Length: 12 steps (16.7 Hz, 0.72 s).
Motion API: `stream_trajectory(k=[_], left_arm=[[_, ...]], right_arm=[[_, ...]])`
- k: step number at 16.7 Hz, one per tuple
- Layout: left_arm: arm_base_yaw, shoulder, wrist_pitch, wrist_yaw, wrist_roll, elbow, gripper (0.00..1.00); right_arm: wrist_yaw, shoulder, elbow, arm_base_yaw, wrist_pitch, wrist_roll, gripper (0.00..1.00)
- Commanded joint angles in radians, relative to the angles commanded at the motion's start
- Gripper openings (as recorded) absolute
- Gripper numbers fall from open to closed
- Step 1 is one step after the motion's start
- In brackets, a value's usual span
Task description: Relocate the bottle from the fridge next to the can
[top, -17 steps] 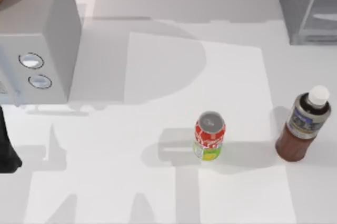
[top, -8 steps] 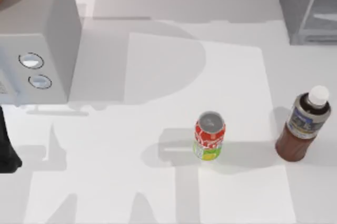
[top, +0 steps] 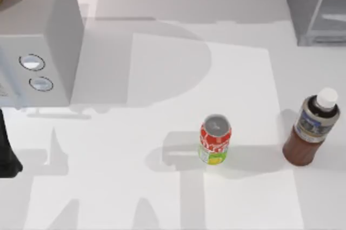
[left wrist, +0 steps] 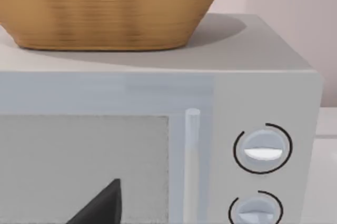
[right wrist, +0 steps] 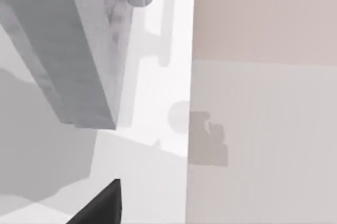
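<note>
Nothing has moved since the earlier frames: the bottle point(top: 312, 127) stands upright on the table point(top: 162, 106) near its right edge, well apart to the right of the can point(top: 215, 139). The fridge point(top: 316, 6) sits in the far right corner. The left arm point(top: 6, 149) is parked at the left edge below the microwave point(top: 38, 41), which carries a basket point(left wrist: 110, 8); neither gripper's state can be told.

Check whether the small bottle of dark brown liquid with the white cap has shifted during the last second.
No. The small bottle of dark brown liquid with the white cap stands upright at the same gap right of the red-patterned drink can as before.
</note>
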Motion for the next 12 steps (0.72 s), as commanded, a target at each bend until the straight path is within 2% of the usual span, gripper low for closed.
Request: stream_trajectory(k=[8, 12], left_arm=[[0.000, 0.000, 0.000, 0.000, 0.000, 0.000, 1.00], [0.000, 0.000, 0.000, 0.000, 0.000, 0.000, 1.00]], right_arm=[[0.103, 0.007, -0.015, 0.428, 0.587, 0.739, 1.00], [0.143, 0.007, -0.021, 0.589, 0.803, 0.968, 1.00]])
